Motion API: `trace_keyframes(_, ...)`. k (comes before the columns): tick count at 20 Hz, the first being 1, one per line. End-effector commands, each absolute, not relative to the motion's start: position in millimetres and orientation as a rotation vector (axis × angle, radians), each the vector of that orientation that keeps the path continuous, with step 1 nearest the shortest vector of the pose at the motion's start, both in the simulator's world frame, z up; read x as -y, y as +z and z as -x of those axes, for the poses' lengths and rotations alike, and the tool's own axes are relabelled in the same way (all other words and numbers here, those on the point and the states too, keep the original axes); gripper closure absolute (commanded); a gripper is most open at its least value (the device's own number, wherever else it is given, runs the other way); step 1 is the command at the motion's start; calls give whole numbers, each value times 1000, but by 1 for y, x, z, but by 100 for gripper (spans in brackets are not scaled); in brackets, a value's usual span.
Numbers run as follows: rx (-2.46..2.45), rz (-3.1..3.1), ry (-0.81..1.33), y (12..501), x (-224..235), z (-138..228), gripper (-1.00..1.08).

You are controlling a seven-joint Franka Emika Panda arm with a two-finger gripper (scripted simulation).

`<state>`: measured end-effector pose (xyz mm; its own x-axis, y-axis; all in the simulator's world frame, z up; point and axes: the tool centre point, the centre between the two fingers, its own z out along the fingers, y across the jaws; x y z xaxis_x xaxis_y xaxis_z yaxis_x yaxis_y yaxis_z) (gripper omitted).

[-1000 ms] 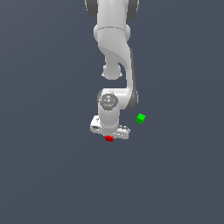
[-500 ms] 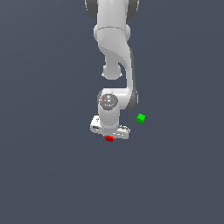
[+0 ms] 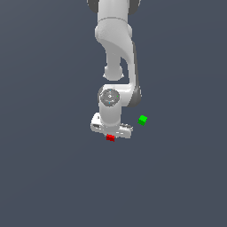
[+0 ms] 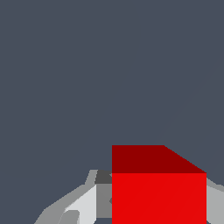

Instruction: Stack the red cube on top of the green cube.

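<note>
Arm first: white, reaching down over the grey surface [image 3: 48, 177]. Its hand [image 3: 111, 133] sits low over the red cube [image 3: 110, 138], fingers [image 4: 83, 205] flanking the cube's sides, though I cannot tell if they pinch it. Cube looks rigid, light, smooth-faced; flat opposite sides suit a grip. The green cube [image 3: 142, 119] rests nearby, towards the exterior view's right.

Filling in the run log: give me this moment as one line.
gripper low over red cube | jaws flank cube, closure unclear | green cube apart, unstacked
</note>
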<state>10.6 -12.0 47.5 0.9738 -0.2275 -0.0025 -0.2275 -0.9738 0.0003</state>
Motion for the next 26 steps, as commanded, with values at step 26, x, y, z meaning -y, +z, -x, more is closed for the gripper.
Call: trace_keyframes(26,360,-3121,2,110,-17,8,108)
